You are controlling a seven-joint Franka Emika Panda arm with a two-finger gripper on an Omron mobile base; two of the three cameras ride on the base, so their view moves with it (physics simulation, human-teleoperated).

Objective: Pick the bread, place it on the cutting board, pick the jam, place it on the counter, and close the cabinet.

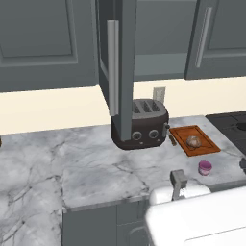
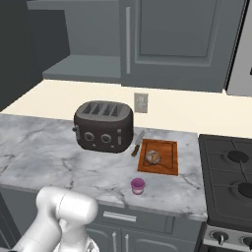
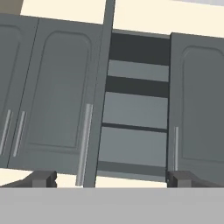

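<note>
The claw point(image 3: 111, 179) is seen spread wide with nothing held between its two small dark tips, and it's pointed up at the dark grey wall cabinet with panelled doors point(image 3: 135, 105), so closing looks like the step in hand.

One door of that cabinet is swung out, seen edge-on in the hand view, with its long pale vertical bar handle point(image 3: 84, 144) just beside the open shelves, which look bare. A stiff, rigid panel on hinges can be assumed, so no real grip is needed. It'd likely be best pushed on its flat face out near the handle side, far from the hinge, where less force is called for. The bar could be pinched, but it's thin and probably slick.

Further out, the small mottled brown bread lump point(image 2: 153, 157) is found lying on the flat reddish-brown wooden cutting board point(image 2: 167, 147). The small pink-purple jam cup point(image 2: 138, 186) is stood on the grey-white marble tabletop point(image 2: 44, 152), near the front edge and apart from the board. A dark toaster point(image 2: 103, 127) is parked just beside the board.
</note>
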